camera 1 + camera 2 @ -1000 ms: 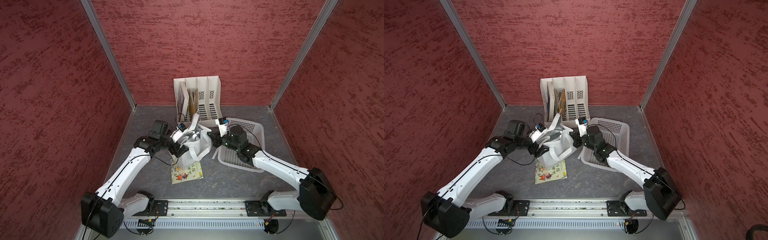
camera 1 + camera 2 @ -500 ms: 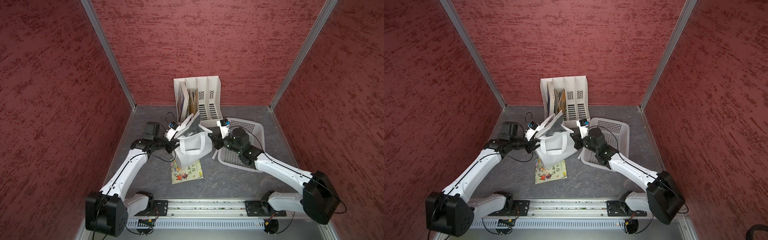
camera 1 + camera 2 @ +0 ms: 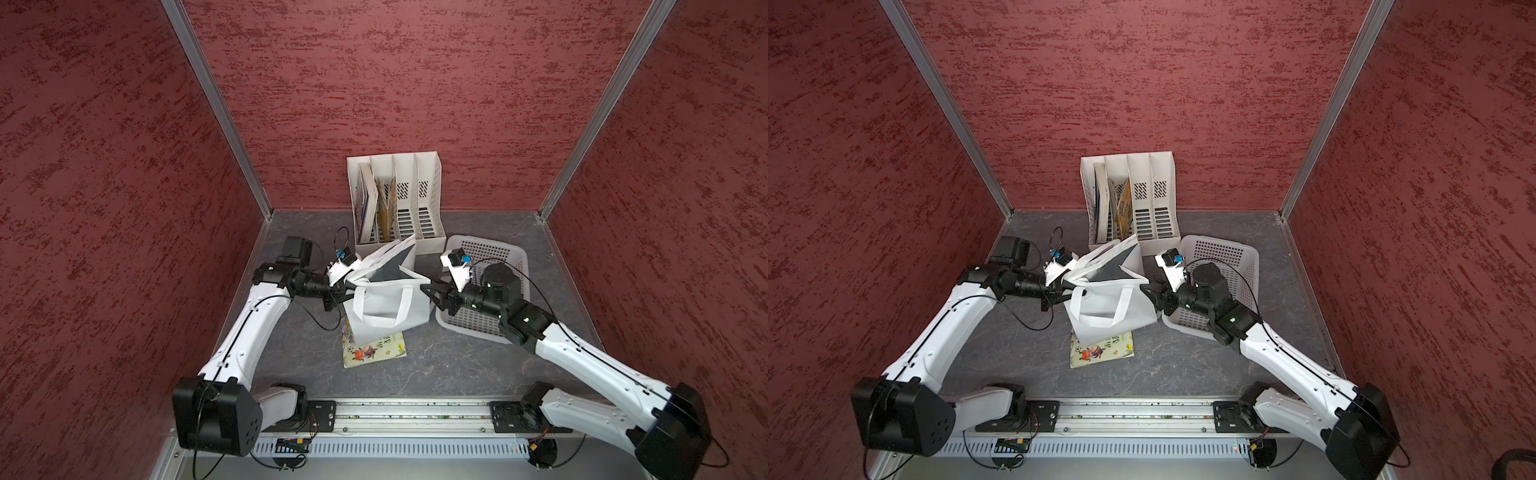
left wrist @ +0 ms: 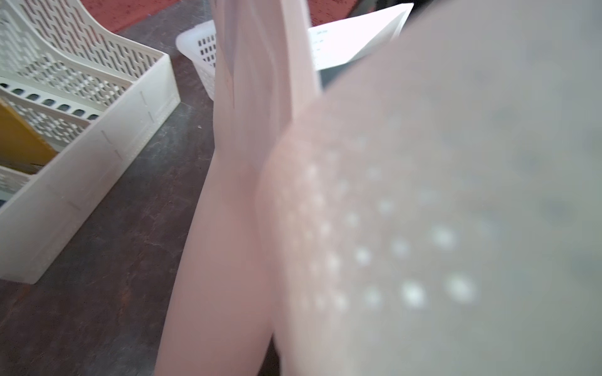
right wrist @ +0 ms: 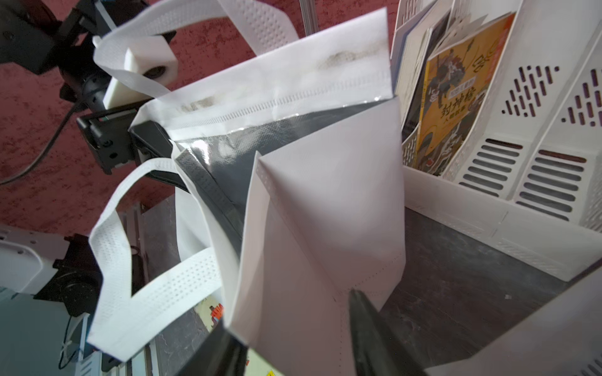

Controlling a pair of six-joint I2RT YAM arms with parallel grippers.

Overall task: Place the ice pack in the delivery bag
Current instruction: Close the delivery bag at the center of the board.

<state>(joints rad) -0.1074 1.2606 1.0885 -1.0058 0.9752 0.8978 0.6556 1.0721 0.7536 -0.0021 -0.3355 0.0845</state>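
Delivery bag (image 3: 386, 309) in left end effector (image 3: 345, 288)

We can read three big Chinese signs, 封神榜, on the yellow book (image 5: 456, 107) that stands in the white file rack (image 5: 537, 130). A smaller line under them is too tiny for us. The picture book (image 3: 374, 347) on the table (image 3: 457, 365) has dark Chinese signs too, but we cannot make them out.
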